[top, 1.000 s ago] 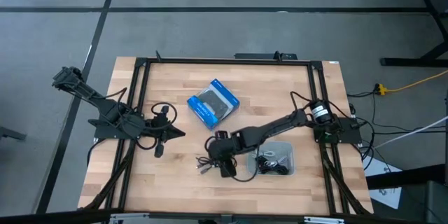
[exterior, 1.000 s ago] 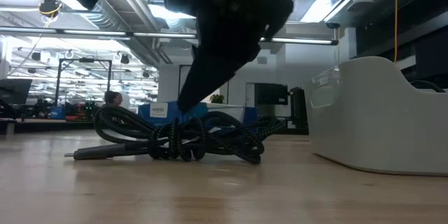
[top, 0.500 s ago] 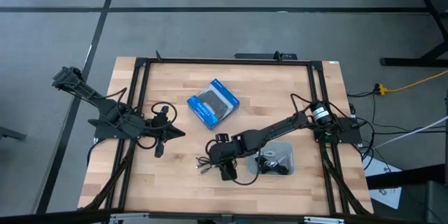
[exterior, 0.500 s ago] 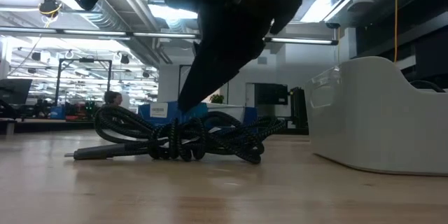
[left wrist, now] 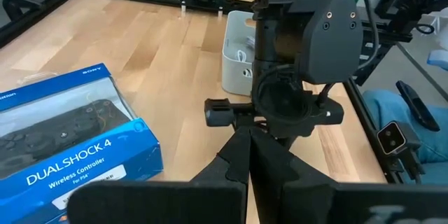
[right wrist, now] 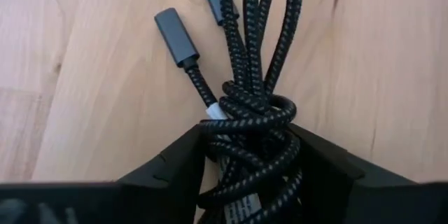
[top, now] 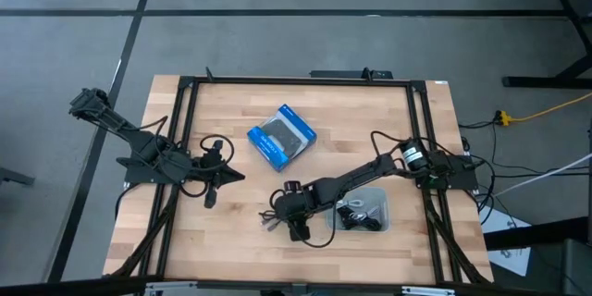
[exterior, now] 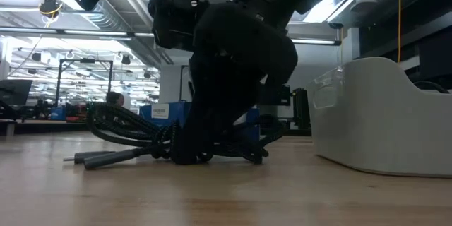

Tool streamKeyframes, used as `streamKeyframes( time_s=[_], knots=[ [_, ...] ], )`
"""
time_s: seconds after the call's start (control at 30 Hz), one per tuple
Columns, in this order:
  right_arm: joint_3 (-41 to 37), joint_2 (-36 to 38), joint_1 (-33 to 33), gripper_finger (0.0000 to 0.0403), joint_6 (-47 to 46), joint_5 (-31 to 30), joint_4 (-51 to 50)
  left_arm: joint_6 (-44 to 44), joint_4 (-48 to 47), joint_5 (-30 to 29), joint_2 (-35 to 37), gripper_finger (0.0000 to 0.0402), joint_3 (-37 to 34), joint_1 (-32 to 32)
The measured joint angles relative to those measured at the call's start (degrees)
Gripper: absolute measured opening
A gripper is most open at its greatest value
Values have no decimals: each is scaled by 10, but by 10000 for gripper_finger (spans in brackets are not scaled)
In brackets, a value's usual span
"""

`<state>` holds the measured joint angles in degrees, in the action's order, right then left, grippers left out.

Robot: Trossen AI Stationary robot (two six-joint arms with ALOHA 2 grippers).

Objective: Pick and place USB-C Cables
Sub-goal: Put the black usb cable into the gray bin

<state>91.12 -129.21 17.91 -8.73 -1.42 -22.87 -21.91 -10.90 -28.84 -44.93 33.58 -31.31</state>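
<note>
A bundle of black braided USB-C cable [top: 270,215] lies on the wooden table near its near edge, left of the grey bin. In the low view the bundle [exterior: 127,135] rests on its loops, and one plug [exterior: 88,159] points left. My right gripper [right wrist: 250,175] has come down over the bundle's wrapped middle and is closing on it. It also shows in the high view [top: 289,213] and the low view [exterior: 205,141]. More cables [top: 361,217] lie in the bin. My left gripper [top: 231,176] waits, shut, at the table's left side. My right gripper straddles the cable bundle at its wrapped middle [right wrist: 248,122] with its two fingers [right wrist: 178,164], one on each side. The fingers come from above, pointing down, and lie across the strands. The bundle still rests on the table, and its plug ends [right wrist: 175,36] lie free beyond the fingers.
A blue-and-black DualShock 4 box [top: 282,136] lies at mid-table, far of the bundle. The grey bin [top: 377,194] stands right of my right gripper and rises tall in the low view [exterior: 381,113]. Black frame rails run along the table's edges.
My right gripper has moved down onto the cable bundle, shifting slightly toward the table's left and near edges. The bundle has been disturbed: its left loops have risen and its left plug end now tilts, while the bundle has stayed on the table.
</note>
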Motion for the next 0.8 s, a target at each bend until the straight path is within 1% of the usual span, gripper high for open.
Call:
streamKeyframes(
  time_s=[0.07, 0.2, 0.33, 0.43, 0.57, 0.7, 0.8],
  knots=[
    [0, 2, 0, 168, 0, -3, 1, 0, 0, 0, 0, 0, 0, 0],
    [-1, 1, -2, 96, 0, -3, 9, 0, 0, 0, 0, 0, 0, 0],
    [1, 2, -7, 92, 12, 2, 6, 0, 0, 0, 0, 0, 0, 0],
    [20, 3, -15, 92, 31, 21, -29, 0, 0, 0, 0, 0, 0, 0],
    [80, 13, -23, 92, 64, 32, -120, 1, -1, 0, 0, 0, 0, 0],
    [161, 29, -30, 92, 79, 32, -243, 1, -2, 0, 0, 0, 0, 0],
    [227, 29, -31, 92, 92, 20, -339, 1, -3, -2, 0, 0, 0, 0]
  ],
)
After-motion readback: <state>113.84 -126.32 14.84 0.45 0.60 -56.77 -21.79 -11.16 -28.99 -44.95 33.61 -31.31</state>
